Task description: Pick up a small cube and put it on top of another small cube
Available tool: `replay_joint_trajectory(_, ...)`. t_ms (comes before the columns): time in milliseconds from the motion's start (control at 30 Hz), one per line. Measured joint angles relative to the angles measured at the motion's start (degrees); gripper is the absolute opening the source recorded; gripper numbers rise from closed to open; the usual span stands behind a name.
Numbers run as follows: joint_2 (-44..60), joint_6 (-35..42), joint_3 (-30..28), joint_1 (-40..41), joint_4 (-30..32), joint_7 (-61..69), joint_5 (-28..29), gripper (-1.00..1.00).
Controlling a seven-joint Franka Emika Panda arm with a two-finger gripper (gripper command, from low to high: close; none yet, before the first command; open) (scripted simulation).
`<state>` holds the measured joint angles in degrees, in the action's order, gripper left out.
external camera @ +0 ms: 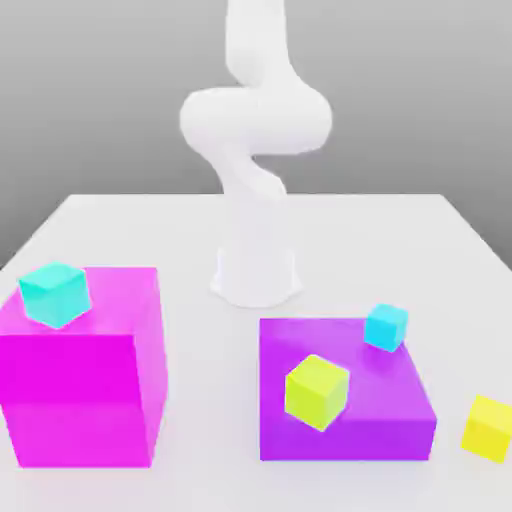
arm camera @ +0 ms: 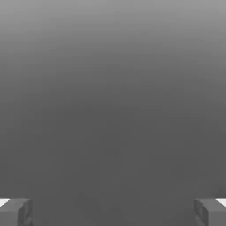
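Several small cubes lie about the white table [external camera: 150,230]. A cyan cube [external camera: 55,293] rests on a tall magenta block [external camera: 85,375] at the exterior view's left. On a low purple block [external camera: 390,405] sit a yellow-green cube [external camera: 317,391] near its front and a smaller cyan cube [external camera: 386,326] at its far right corner. A yellow cube [external camera: 489,427] lies on the table at the right. In the hand view my gripper [arm camera: 113,212] is open, its two grey fingertips [arm camera: 17,212] far apart with nothing between them, against plain grey background.
The arm's white base [external camera: 256,270] stands at the table's middle back, and its links [external camera: 255,120] rise out of the top of the exterior view. Bare table lies between the two blocks and behind them.
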<state>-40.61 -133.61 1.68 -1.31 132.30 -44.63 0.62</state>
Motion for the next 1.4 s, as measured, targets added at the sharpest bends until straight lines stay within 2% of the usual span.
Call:
replay_joint_trajectory(633, 39.8, -13.9, 12.7, -11.8, 4.0, 7.3, 7.2, 0.0)
replay_joint_trajectory(900, 56.5, -19.9, 15.4, -17.4, 5.4, 9.7, 10.9, 0.0)
replay_joint_trajectory(1033, 64.9, -25.7, 12.1, -20.6, 4.0, 6.8, 15.4, 0.0)
replay_joint_trajectory(1067, 66.6, -27.0, 11.1, -21.5, 3.7, 6.1, 16.3, -1.0)
replay_joint_trajectory(1267, 67.4, -27.7, 10.7, -21.8, 3.5, 5.7, 16.8, -1.0)
replay_joint_trajectory(1400, 61.8, -23.4, 13.7, -19.5, 4.7, 8.3, 13.4, -1.0)
